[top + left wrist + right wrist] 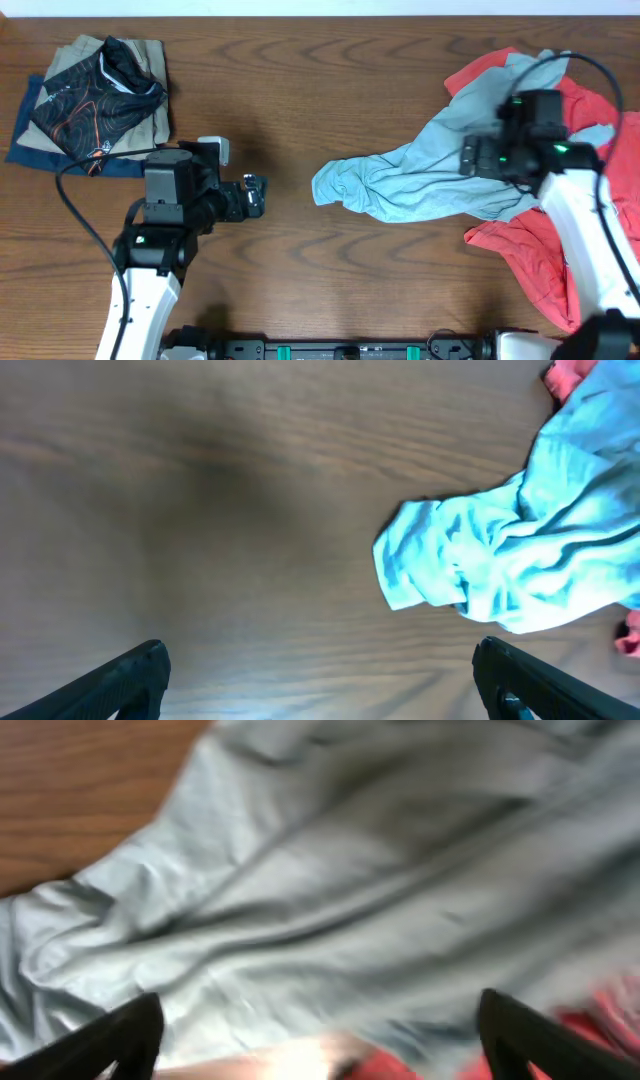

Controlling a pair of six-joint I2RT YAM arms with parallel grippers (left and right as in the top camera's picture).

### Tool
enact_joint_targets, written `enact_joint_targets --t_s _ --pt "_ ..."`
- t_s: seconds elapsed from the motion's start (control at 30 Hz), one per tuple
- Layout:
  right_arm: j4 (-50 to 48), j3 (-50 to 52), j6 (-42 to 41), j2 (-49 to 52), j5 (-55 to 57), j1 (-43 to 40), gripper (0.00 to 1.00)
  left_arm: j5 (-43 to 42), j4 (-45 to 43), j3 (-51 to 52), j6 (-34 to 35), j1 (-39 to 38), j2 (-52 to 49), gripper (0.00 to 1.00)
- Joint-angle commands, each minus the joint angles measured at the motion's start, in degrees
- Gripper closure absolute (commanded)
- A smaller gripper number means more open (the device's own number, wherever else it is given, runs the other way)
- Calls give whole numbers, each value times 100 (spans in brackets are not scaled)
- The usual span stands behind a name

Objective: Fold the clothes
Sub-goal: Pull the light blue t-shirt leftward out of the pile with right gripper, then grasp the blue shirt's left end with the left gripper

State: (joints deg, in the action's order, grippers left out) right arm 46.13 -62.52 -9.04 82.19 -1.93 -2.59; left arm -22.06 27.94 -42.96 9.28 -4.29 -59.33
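Overhead, one folded tan-and-black patterned stack [95, 95] looks finished; a crumpled pale-blue garment [420, 185] and a rumpled red garment [540, 262] await folding. The left hand [320, 650] and right hand [320, 1015] both gape wide, empty.

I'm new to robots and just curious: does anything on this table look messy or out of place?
Yes. The light blue garment lies crumpled on the right, one end trailing toward the middle, partly over an equally rumpled red garment. The stack at far left is already folded.
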Motion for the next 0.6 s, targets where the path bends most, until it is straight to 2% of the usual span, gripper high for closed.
enact_joint_targets --t_s 0.0,0.3,0.57 --pt "254 -4 13 -205 107 -348 1 -282 -70 -114 398 -144 -354 2" --pt "699 -4 -37 -243 -26 -789 1 -284 -793 -114 525 -1309 -1812 2" --pt "767 -4 -37 -243 -92 -789 1 -282 -2304 -114 1062 -2288 -3217 2"
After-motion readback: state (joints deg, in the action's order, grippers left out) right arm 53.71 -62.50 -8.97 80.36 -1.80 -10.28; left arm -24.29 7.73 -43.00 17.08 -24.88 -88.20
